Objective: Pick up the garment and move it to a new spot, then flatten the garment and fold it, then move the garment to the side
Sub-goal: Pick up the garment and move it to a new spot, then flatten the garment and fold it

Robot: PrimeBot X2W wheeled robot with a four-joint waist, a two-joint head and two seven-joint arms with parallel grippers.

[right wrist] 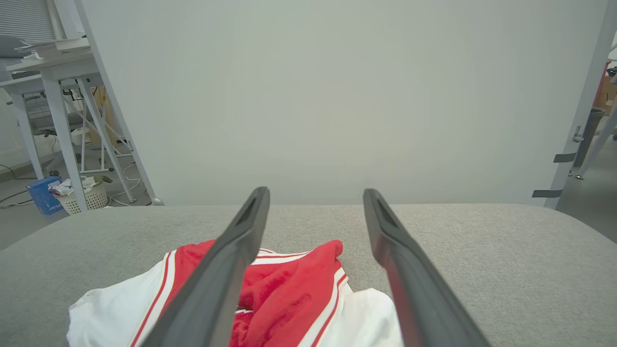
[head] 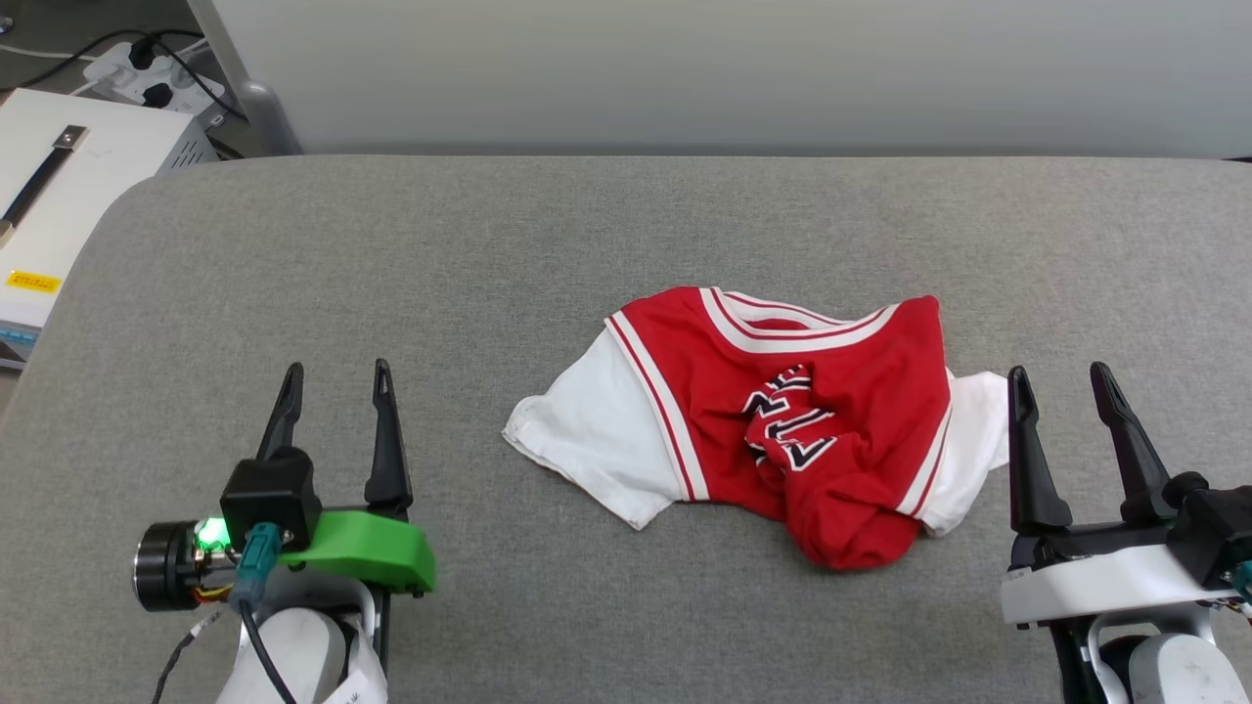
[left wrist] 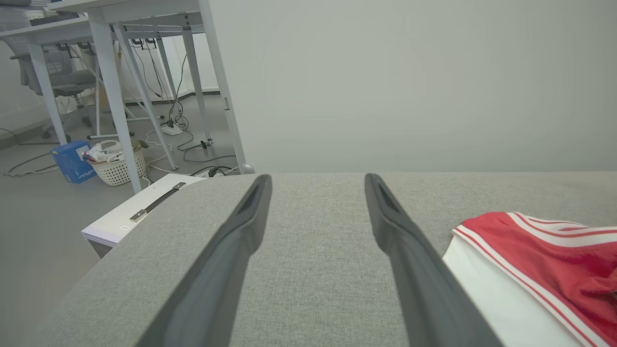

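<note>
The garment bears black, white-edged letters on its chest, too crumpled to read. A yellow label on the white box is too small to make out

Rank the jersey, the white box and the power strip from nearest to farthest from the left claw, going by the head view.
1. Jersey, just right of the left claw on the grey pad.
2. White box, off the pad's far left corner.
3. Power strip, on the floor beyond the box.
</note>
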